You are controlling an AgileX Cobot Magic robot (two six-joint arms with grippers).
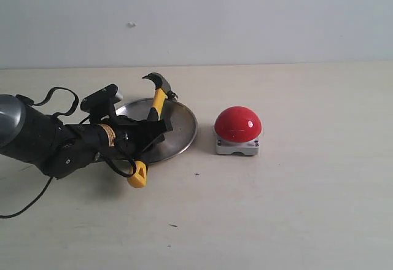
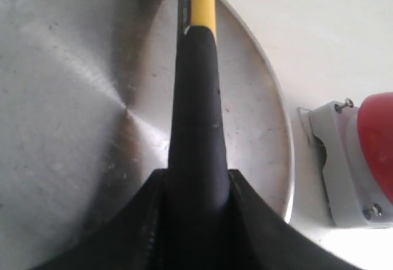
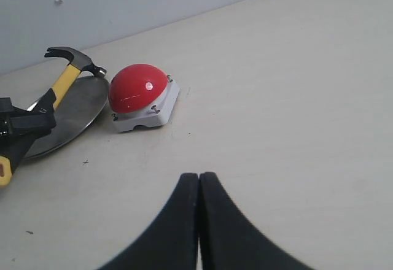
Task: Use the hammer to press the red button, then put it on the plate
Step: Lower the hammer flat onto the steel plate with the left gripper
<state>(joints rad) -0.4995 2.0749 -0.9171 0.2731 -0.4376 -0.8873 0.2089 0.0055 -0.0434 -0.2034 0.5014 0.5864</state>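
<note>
Left-centre: the left gripper (image 1: 153, 127) and hammer (image 1: 158, 100) are occupying the space over the plate (image 1: 183, 129).
Centre-right: the red button (image 1: 238, 124) is standing near the plate, leaving a narrow gap.
Right and lower frame: the surface (image 1: 319, 196) is lying open.

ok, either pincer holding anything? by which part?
Left pincer grips the hammer by the black grip of its handle; right pincer is shut, empty.
</note>
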